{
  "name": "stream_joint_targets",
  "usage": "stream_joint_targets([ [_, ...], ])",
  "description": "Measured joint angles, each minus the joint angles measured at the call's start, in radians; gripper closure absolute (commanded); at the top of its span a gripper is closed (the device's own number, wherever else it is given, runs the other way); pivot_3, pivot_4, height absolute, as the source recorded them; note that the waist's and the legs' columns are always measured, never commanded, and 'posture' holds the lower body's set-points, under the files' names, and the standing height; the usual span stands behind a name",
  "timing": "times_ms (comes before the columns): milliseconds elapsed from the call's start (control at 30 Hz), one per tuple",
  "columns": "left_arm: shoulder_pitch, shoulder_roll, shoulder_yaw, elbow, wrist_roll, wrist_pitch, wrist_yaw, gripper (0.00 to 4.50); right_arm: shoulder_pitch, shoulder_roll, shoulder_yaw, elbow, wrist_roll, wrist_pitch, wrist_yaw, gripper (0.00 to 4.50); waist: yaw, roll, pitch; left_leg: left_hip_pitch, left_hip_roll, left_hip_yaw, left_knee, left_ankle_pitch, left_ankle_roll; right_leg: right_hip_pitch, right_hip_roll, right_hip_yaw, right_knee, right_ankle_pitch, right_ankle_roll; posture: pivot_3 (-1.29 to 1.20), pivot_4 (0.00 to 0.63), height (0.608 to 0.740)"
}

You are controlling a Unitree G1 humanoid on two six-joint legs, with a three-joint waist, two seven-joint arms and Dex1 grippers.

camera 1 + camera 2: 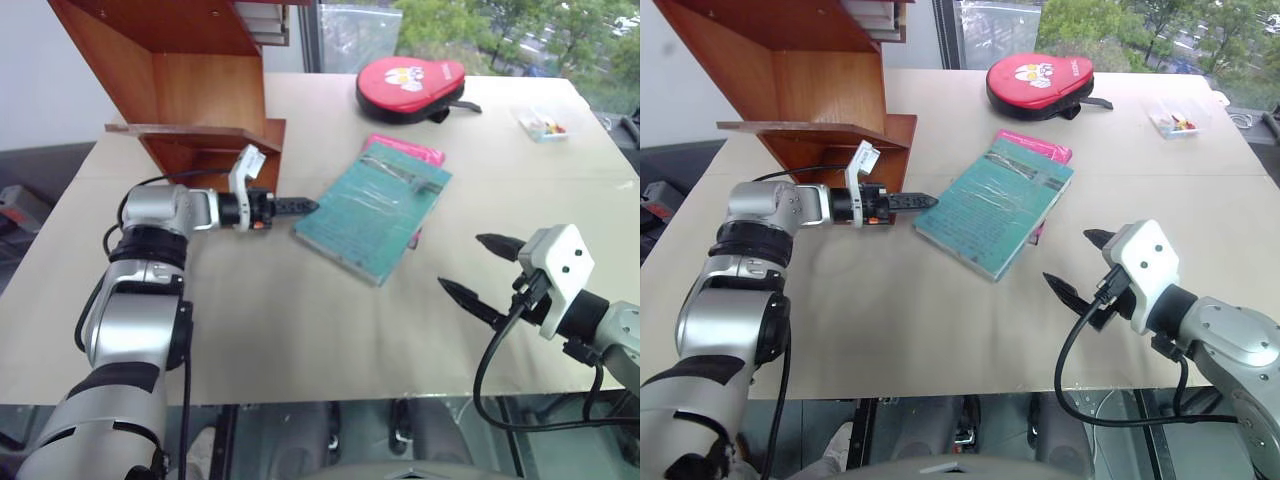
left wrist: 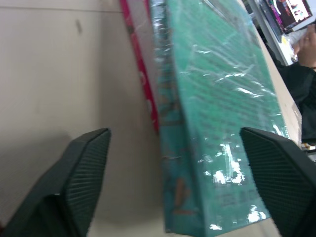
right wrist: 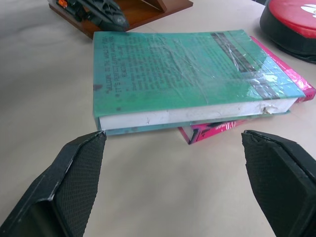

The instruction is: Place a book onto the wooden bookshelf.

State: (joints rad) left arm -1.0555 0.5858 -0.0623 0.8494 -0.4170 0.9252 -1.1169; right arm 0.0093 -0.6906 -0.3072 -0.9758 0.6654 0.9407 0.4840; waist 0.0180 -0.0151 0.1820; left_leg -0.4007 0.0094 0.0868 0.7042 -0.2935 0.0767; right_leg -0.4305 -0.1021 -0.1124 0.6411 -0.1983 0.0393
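Here the teal-green book (image 1: 374, 209) is seen lying flat on the table (image 1: 300, 340), near its middle, with its far part resting on top of a smaller pink book (image 1: 405, 150) that juts out from beneath it. The book is wrapped in glossy plastic, and its white page edges are turned towards the right gripper (image 1: 478, 268). The wooden bookshelf (image 1: 185, 85) stands at the far left of the table, and its lowest board is found just behind the left gripper (image 1: 300, 206). The left gripper is held level at the near-left corner of the book, its fingers spread wide to either side of that corner in the left wrist view; nothing is gripped. The right gripper is held above the table on the near right, apart from the book, its two black fingers wide apart and empty. A red zipped case (image 1: 410, 88) and a small clear box (image 1: 543, 125) are set at the far edge of the table.
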Motion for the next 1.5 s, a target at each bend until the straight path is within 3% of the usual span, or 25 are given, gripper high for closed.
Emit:
stream_joint_targets([
  [200, -0.102, -0.070, -0.001, 0.181, 0.046, -0.014, -0.084, 0.13, 0.008, -0.015, -0.007, -0.009, 0.031, -0.005, -0.013, 0.00, -0.004, 0.000, 0.000, 0.000, 0.000, 0.000, 0.000, -0.001, 0.001, 0.000, 0.000, 0.000, 0.000, 0.000, 0.000, 0.00, 0.150, 0.740],
  [367, -0.160, -0.111, 0.017, 0.322, 0.083, -0.020, -0.125, 0.13, 0.096, -0.130, -0.025, -0.032, 0.120, -0.125, -0.008, 0.00, -0.004, -0.001, 0.000, -0.001, 0.000, 0.001, 0.000, -0.002, 0.003, 0.000, 0.000, 0.000, -0.001, 0.000, 0.000, 0.00, 0.150, 0.740],
  [533, -0.165, -0.108, 0.036, 0.364, 0.101, 0.023, -0.166, 2.24, 0.172, -0.237, -0.065, -0.038, 0.218, -0.258, -0.046, 0.00, -0.004, -0.003, 0.000, 0.000, 0.000, 0.001, 0.001, -0.002, 0.003, 0.000, 0.000, 0.000, 0.000, 0.000, 0.000, 0.00, 0.150, 0.740],
  [700, -0.148, -0.084, 0.087, 0.347, 0.081, 0.181, -0.190, 4.29, 0.198, -0.272, -0.056, -0.040, 0.237, -0.308, -0.100, 0.00, -0.004, -0.003, 0.000, 0.000, 0.000, 0.001, 0.001, -0.002, 0.003, 0.000, -0.001, 0.001, 0.000, 0.000, 0.001, 0.00, 0.150, 0.740],
  [733, -0.139, -0.082, 0.102, 0.335, 0.068, 0.215, -0.191, 4.49, 0.199, -0.279, -0.052, -0.041, 0.241, -0.315, -0.108, 0.00, -0.004, -0.003, 0.000, 0.000, 0.000, 0.001, 0.001, -0.002, 0.003, 0.000, -0.001, 0.001, 0.000, 0.000, 0.001, 0.00, 0.150, 0.740],
  [933, 0.001, -0.084, 0.221, 0.091, -0.029, 0.464, -0.077, 4.49, 0.195, -0.288, -0.042, -0.044, 0.243, -0.319, -0.120, 0.00, -0.004, -0.004, 0.000, -0.001, 0.001, 0.000, 0.001, -0.002, 0.003, 0.000, -0.001, 0.003, 0.000, 0.000, 0.000, 0.00, 0.150, 0.740],
  [1100, 0.169, -0.211, 0.474, -0.216, -0.089, 0.625, 0.187, 2.39, 0.181, -0.287, -0.042, -0.045, 0.242, -0.311, -0.119, 0.00, -0.002, -0.004, 0.000, 0.000, 0.001, -0.001, 0.003, -0.002, 0.003, 0.001, -0.002, 0.004, 0.000, 0.002, -0.002, 0.00, 0.150, 0.740],
  [1200, 0.235, -0.272, 0.544, -0.329, -0.128, 0.670, 0.309, 0.94, 0.179, -0.287, -0.041, -0.045, 0.243, -0.311, -0.119, 0.00, -0.002, -0.005, 0.000, 0.001, 0.001, -0.001, 0.003, -0.002, 0.003, 0.002, -0.002, 0.004, 0.001, 0.002, -0.002, 0.00, 0.150, 0.740],
  [1500, 0.194, -0.280, 0.504, -0.278, -0.211, 0.635, 0.383, 0.94, 0.178, -0.288, -0.043, -0.046, 0.250, -0.306, -0.119, 0.00, 0.000, -0.005, -0.001, 0.002, 0.000, 0.000, 0.003, -0.001, 0.002, 0.003, -0.002, 0.002, 0.001, 0.002, -0.003, 0.00, 0.150, 0.740],
])
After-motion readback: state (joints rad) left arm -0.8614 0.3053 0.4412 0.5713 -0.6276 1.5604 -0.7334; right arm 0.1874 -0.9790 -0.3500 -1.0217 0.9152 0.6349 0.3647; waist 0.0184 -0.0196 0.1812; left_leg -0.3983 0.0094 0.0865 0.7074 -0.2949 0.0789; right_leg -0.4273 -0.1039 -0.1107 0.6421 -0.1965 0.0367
